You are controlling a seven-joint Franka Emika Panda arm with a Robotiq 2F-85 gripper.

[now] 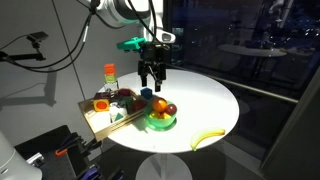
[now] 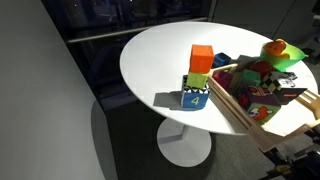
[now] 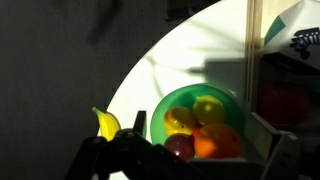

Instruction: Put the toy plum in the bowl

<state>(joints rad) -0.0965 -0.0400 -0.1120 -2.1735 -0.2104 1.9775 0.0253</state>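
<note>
Green bowl (image 3: pixel 172 99) is being viewed on white table (image 3: pixel 170 60), w/ toy plum (image 3: pixel 181 147) being held inside, touching orange fruit (image 3: pixel 207 143) & yellow fruits (image 3: pixel 208 108). Banana (image 3: pixel 105 124) is being shown outside the rim, nr table edge.

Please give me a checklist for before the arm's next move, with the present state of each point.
1. Plum in bowl: ok, it lies among the other fruit.
2. Gripper above the bowl, not touching it: ok.
3. Gripper empty: cannot tell, too dark.
4. Banana apart from bowl: ok.
5. Bowl upright on table: ok.
</note>
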